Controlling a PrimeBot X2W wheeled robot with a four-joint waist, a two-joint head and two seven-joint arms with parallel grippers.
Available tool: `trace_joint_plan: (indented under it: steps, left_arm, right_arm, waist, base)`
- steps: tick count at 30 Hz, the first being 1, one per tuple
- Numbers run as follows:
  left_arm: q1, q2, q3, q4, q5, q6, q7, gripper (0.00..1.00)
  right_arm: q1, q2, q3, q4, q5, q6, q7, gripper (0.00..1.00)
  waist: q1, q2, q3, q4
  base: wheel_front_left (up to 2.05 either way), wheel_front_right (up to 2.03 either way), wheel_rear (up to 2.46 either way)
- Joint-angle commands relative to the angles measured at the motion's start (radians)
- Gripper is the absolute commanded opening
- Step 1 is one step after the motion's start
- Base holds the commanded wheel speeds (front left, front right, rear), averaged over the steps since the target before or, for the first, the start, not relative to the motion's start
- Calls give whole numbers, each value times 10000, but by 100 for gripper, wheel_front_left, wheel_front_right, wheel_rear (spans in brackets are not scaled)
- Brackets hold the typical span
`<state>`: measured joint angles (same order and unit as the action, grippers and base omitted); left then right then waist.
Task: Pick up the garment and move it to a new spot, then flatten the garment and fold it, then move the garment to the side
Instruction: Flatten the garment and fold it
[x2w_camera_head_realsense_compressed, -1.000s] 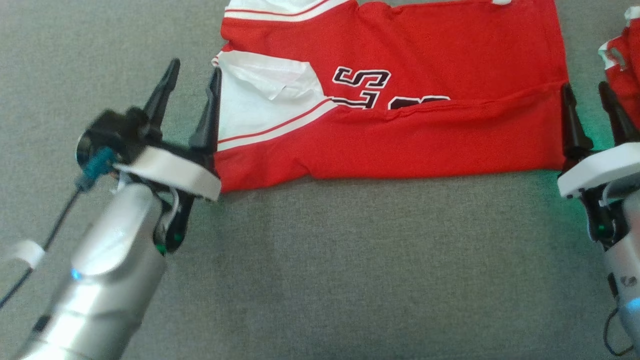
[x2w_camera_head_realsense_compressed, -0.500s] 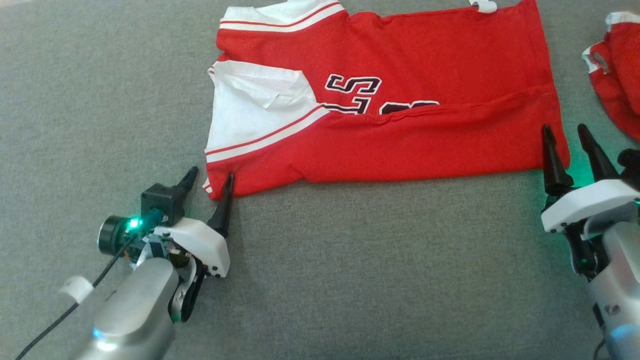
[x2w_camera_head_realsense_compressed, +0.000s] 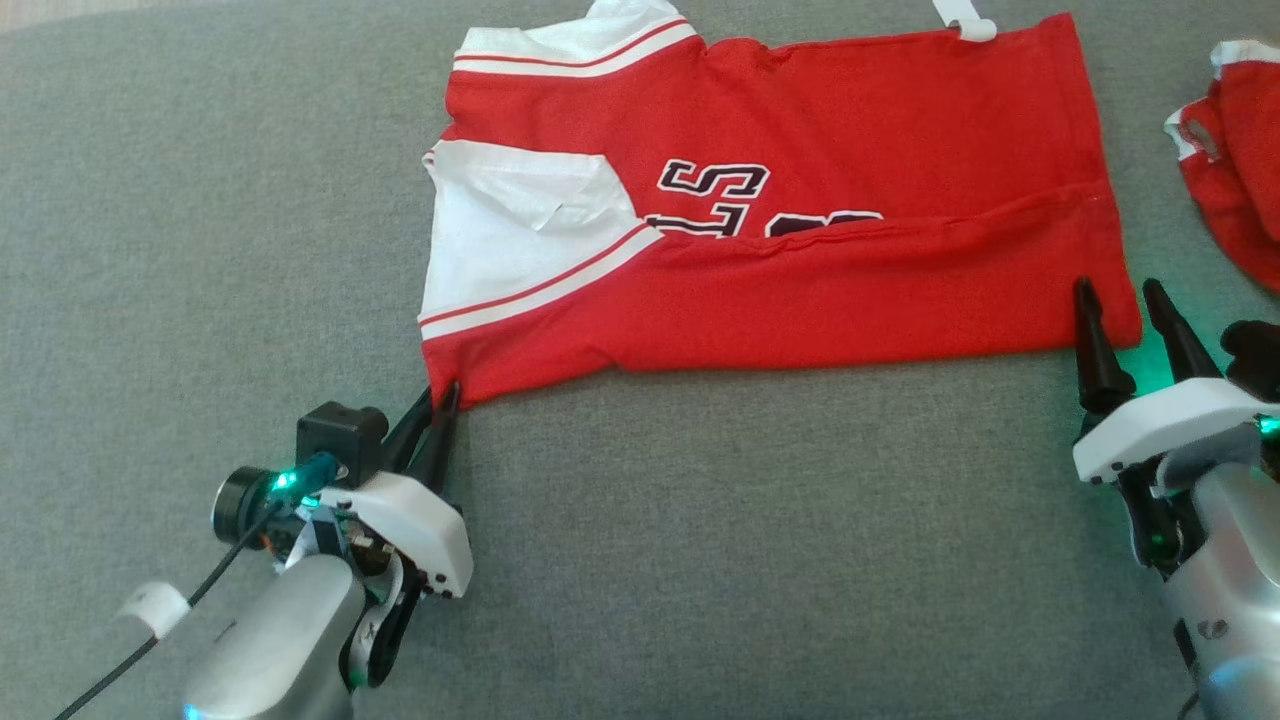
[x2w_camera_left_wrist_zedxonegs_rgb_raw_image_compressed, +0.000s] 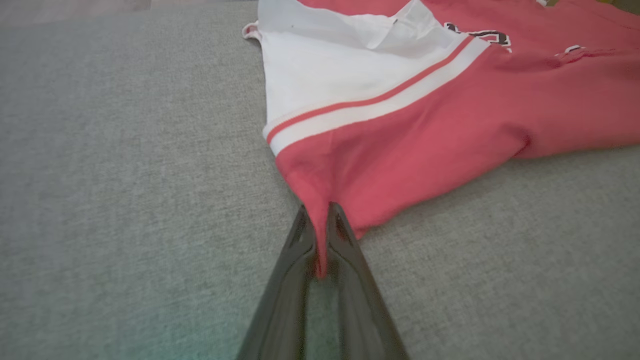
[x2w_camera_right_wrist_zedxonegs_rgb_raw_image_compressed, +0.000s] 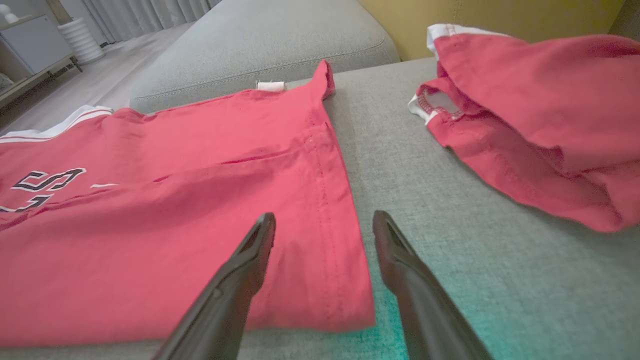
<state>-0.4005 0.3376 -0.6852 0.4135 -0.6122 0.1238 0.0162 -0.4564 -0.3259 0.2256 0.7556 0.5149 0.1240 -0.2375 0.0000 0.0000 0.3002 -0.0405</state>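
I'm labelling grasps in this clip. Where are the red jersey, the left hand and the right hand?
red jersey (x2w_camera_head_realsense_compressed: 880, 120), head view, on its plain red cloth.
left hand (x2w_camera_left_wrist_zedxonegs_rgb_raw_image_compressed: 318, 212), left wrist view, between fingertips pinching the jersey's corner.
right hand (x2w_camera_head_realsense_compressed: 1115, 292), head view, between its spread fingertips.

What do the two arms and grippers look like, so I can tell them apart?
The left gripper and right gripper each have two long tapered black fingers on a white housing, atop a silver forearm, with a green light. The left arm also carries a black camera module and a dark cable with a white tape tag.
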Motion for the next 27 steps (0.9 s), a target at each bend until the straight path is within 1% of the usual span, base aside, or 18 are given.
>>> trace_joint_plan:
  steps: [1, 7, 8, 9, 10, 16, 18, 27]
  left_arm:
    - [158, 409, 207, -203, 23, 108, -65, 0]
    - [47, 650, 249, -696, 217, 254, -254, 0]
    - [32, 680, 250, -751, 244, 271, -278, 0]
    - [20, 710, 238, -798, 287, 289, -314, 0]
    - [19, 733, 225, -834, 327, 312, -347, 0]
    - [170, 776, 114, -946, 414, 367, -458, 0]
    - [331, 774, 27, -1040, 448, 414, -482, 0]
    - [1829, 695, -312, -1708, 268, 794, -662, 0]
  right_arm:
    - [69, -95, 120, -37, 146, 67, 20, 100]
    - [-243, -129, 54, 641, 382, 67, 574, 100]
    - [-274, -118, 94, 716, 458, 67, 740, 88]
    - [-284, -111, 146, 741, 550, 67, 883, 38]
    - [-275, -125, 213, 731, 636, 67, 1016, 0]
    - [58, -497, 395, 427, 923, 67, 1273, 0]
    - [325, -717, 422, 255, 1021, 67, 1295, 0]
    - [2047, -1734, 396, -966, 1381, 67, 1698, 0]
  waist:
    - [0, 0, 23, 58]
    - [0, 0, 57, 184]
    - [0, 0, 52, 207]
    - [0, 0, 32, 235]
    - [0, 0, 12, 261]
    - [0, 0, -280, 401]
    - [0, 0, -487, 487]
    - [0, 0, -1480, 849]
  base:
    - [0, 0, 0]
    - [0, 0, 0]
    - [0, 0, 0]
    - [0, 0, 0]
    - [0, 0, 0]
    - [0, 0, 0]
    - [0, 0, 0]
    - [0, 0, 0]
